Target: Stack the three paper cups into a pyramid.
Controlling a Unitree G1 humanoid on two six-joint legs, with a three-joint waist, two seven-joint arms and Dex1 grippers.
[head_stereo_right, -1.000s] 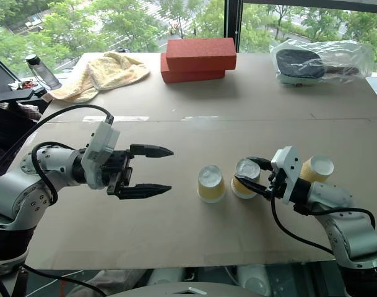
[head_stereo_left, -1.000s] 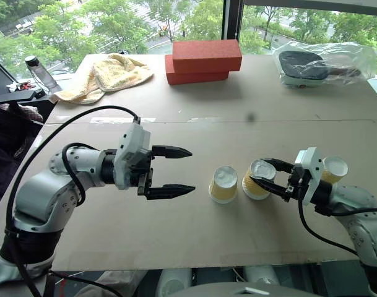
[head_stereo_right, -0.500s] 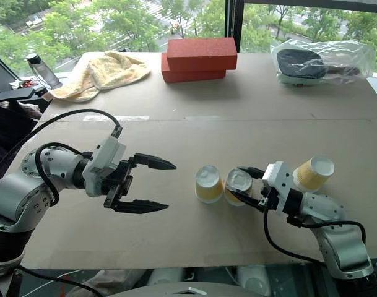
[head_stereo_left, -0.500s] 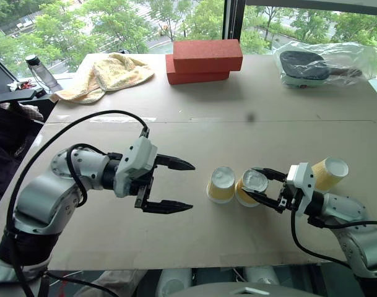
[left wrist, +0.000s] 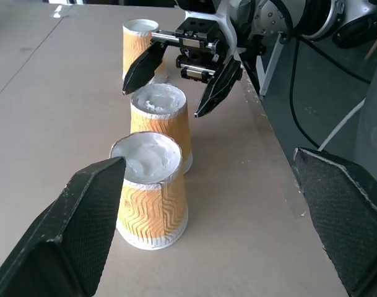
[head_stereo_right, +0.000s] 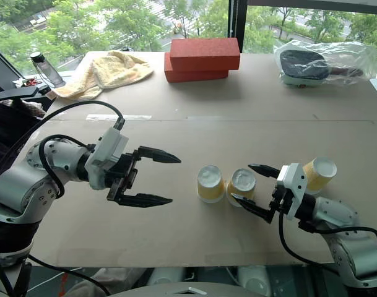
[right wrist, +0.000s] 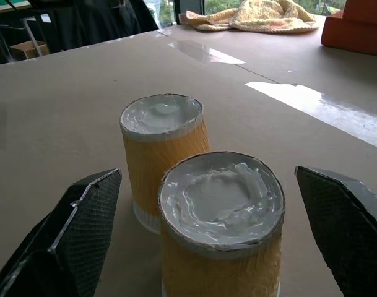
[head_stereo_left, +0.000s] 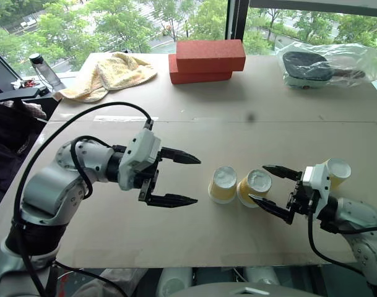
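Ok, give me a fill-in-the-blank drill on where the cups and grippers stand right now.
1. Two paper cups stand upside down, side by ____.
2. The third cup stands behind the ____ gripper.
3. The left gripper is ____ and holds nothing.
4. On the two base cups, ____ is stacked yet.

Missing words: side; right; open; nothing

Both hands [head_stereo_left: 182,179] [head_stereo_left: 276,192] spread wide

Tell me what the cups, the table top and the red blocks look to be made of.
Cups: paper, by the matte yellow-tan sides embossed with wavy ribs and the white rolled rim. Table top: probably cardboard or fibreboard, a dull brown sheet with a taped seam. Red blocks: brick or dense foam, matte and grainy; the look leaves it open.
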